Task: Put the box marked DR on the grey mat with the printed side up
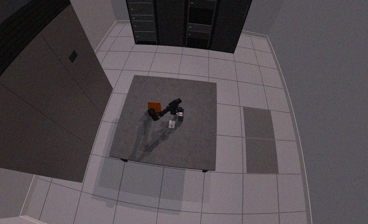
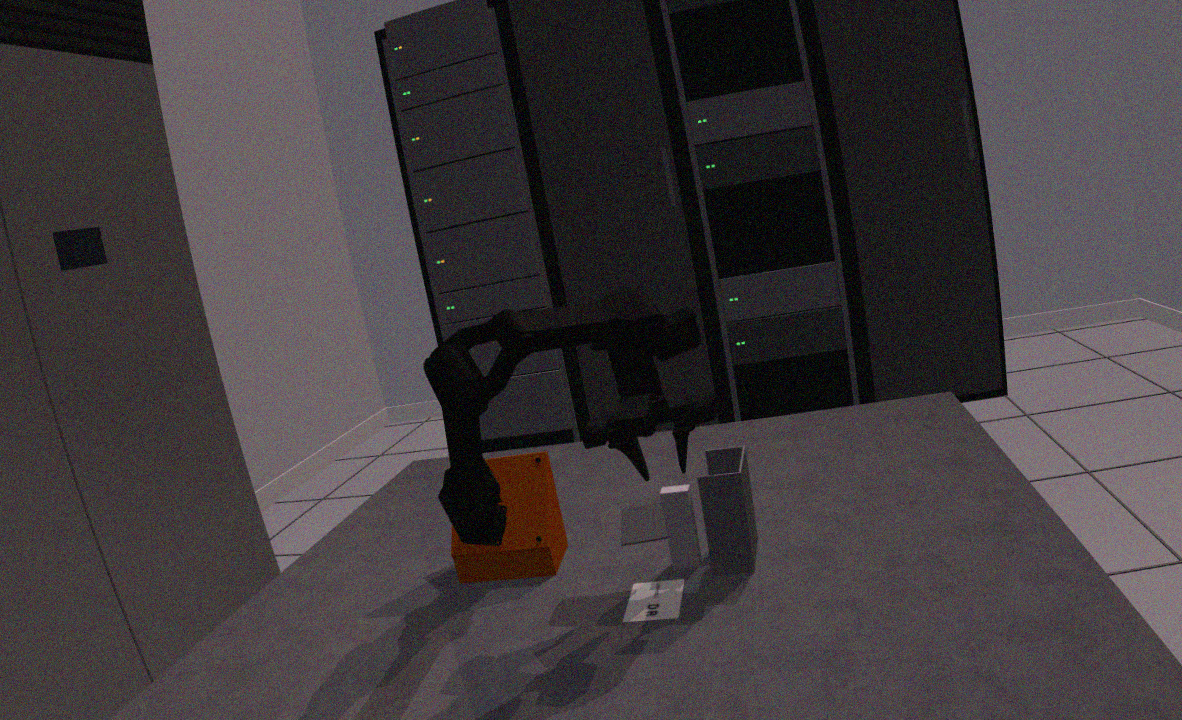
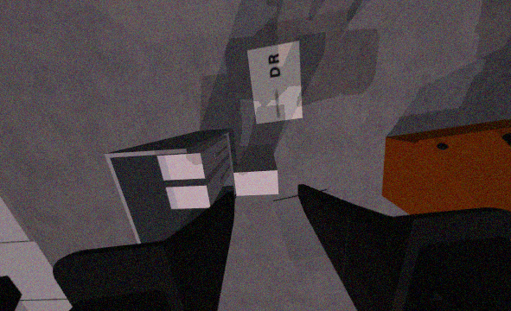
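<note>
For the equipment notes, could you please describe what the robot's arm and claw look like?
The arm is matte black, with chunky rounded joints and slimmer links. Its claw is black too, with two wedge-shaped fingers narrowing to points. I can't make out markings or cables.

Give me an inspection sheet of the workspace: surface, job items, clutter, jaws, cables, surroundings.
Surface: grey table, shadowed.
Job items: two boxes in the bin; one upright box outside, code unreadable; grey mat close by; white DR-printed piece flat, print up.
Clutter: nothing seen beyond the orange block at the arm's foot.
Jaws: open above the upright box, holding nothing.
Cables: nothing seen.
Surroundings: dark server racks, indicator lights lit.
</note>
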`<state>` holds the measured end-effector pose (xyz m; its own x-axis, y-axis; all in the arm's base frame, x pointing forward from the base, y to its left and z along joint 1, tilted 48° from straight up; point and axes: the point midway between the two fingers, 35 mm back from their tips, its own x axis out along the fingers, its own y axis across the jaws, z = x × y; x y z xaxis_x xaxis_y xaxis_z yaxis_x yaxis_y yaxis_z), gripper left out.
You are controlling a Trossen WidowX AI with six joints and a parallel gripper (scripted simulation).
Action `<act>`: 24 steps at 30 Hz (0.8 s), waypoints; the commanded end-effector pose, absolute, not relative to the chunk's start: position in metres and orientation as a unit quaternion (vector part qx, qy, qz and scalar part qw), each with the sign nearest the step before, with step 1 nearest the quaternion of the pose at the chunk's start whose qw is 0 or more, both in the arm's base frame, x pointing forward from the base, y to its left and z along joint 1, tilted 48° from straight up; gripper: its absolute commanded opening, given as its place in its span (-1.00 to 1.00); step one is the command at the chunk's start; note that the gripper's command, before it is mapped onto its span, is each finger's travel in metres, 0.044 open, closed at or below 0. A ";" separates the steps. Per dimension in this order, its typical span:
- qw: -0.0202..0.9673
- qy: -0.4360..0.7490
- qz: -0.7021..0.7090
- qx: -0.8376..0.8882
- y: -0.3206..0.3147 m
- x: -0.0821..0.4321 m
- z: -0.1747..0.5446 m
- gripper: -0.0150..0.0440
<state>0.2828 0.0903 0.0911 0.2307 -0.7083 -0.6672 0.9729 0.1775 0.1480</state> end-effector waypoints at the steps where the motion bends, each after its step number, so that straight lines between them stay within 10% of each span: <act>1: 0.732 0.233 -0.574 0.284 0.090 0.283 0.091 0.32; 24: 0.699 0.247 -0.612 0.275 0.099 0.294 0.097 0.32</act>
